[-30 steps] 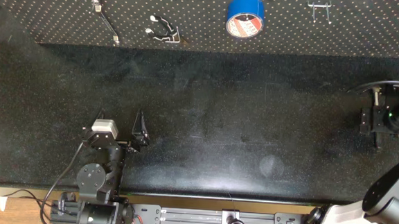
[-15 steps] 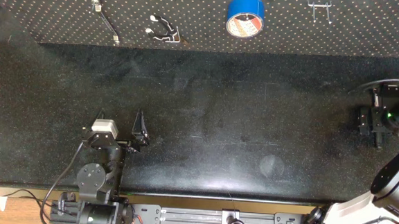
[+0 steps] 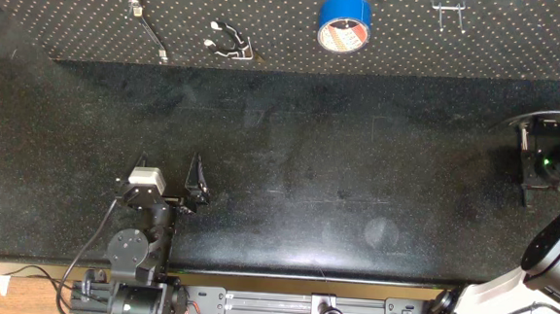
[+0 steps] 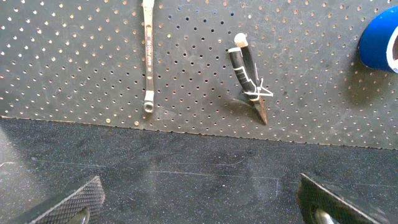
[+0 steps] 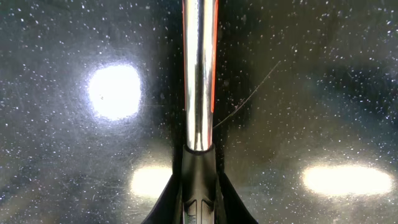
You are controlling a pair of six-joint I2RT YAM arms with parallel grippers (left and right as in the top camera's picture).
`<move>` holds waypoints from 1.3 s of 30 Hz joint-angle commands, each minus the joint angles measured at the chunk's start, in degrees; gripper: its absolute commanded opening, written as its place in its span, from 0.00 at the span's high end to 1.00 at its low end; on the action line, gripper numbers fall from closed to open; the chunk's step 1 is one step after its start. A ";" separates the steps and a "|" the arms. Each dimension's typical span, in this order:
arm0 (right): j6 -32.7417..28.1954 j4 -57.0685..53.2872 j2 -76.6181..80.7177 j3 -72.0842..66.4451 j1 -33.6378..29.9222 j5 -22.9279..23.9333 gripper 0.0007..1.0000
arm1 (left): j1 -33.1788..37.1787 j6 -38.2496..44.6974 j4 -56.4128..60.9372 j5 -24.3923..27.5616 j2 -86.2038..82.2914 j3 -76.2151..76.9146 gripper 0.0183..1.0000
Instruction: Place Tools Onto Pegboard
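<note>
Over the worktop [image 3: 309,159], right gripper [image 5: 199,160] grips a chrome tool [image 5: 199,62].

Workshop-style robot bench backed by a tool pegboard.
Straight ahead of the left hand [image 3: 168,165], past the black speckled table [image 4: 186,174], stands a perforated pegboard [image 4: 74,56]. It is hung with a wrench [image 4: 148,56], pliers [image 4: 249,78] and a blue tape roll [image 4: 379,37]. The right hand [image 3: 538,158] clamps a chrome tool [image 5: 199,74] just above the same table.
</note>
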 commanded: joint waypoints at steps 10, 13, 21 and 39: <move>16.76 13.31 -32.41 -0.17 21.07 -20.17 0.93 | -0.28 0.72 -0.44 0.39 -0.44 -0.09 0.00; 16.76 13.75 -31.87 -0.17 24.98 -20.00 0.93 | -0.28 0.72 -0.44 0.39 -0.44 -0.09 0.00; 16.74 13.57 -26.36 -0.17 27.39 -19.98 0.93 | -0.28 0.72 -0.44 0.42 -0.44 -0.09 0.00; 16.79 24.20 -28.68 -7.67 27.36 -18.84 0.02 | -0.28 0.72 -0.44 0.42 -0.44 -0.09 0.00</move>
